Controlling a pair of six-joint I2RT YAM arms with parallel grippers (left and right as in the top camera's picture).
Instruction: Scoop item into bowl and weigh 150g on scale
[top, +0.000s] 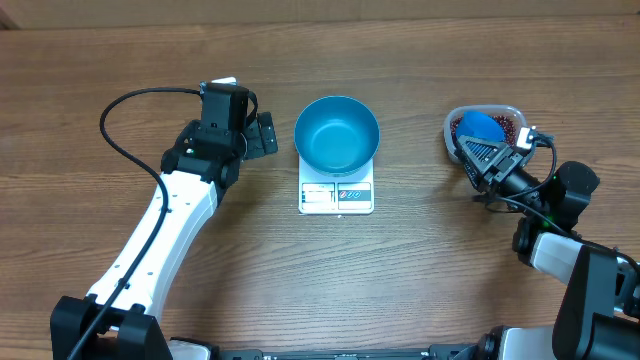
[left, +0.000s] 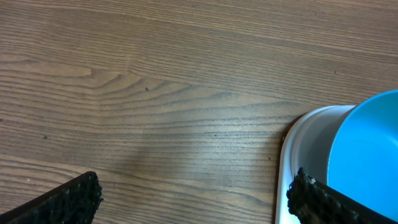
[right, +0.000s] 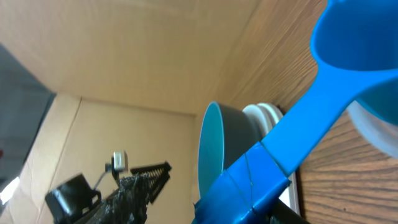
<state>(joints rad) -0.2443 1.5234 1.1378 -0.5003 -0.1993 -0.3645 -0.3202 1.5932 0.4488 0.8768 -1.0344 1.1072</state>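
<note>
Sitting on one scale (top: 337, 195): one bowl (top: 337, 133). Left fingers (top: 266, 135) agape, 9 o'clock of it. Right fingers (top: 485, 158) part open around one scoop (top: 481, 127) in one tub (top: 450, 130) of beans (top: 508, 124), 3 o'clock.

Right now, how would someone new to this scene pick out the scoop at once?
Start at the white scale in the middle of the table, with the blue bowl on it, then look to the robot's right, to the clear tub of dark red beans. The scoop lies in that tub. It is blue like the bowl but much smaller and has a long handle.
</note>
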